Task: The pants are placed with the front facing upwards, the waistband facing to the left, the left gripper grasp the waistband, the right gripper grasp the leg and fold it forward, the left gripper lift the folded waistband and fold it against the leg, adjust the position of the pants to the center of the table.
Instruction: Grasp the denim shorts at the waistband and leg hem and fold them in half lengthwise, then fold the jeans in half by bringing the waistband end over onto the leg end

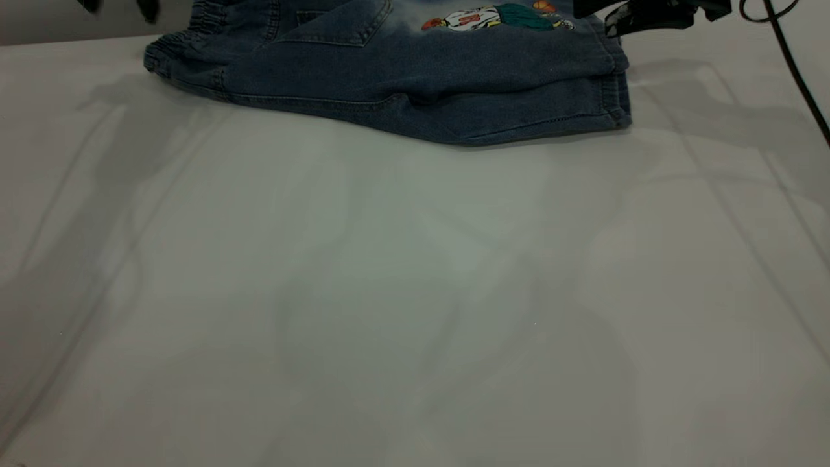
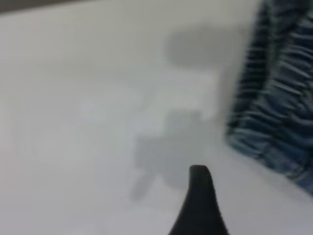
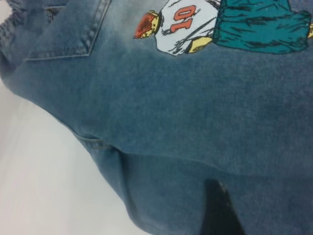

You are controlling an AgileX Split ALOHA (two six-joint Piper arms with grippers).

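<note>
White table (image 1: 415, 292) bears folded blue denim pants (image 1: 402, 84), cartoon print showing

Left hand (image 1: 120, 8): only two dark, blurred black finger tips show at the upper left edge of the exterior frame. In the left wrist view one finger (image 2: 199, 205) rises from the bottom edge, matte black, tapered, rounded tip, faint ribbing along one side. Right hand (image 1: 648, 16): black angular body at the upper right of the exterior frame, with lighter grey highlights. A thin black cable (image 1: 794, 65) loops beside it and runs down the right edge. Right wrist view shows one black wedge finger (image 3: 220, 210) at bottom centre, with small pale flecks.
</note>
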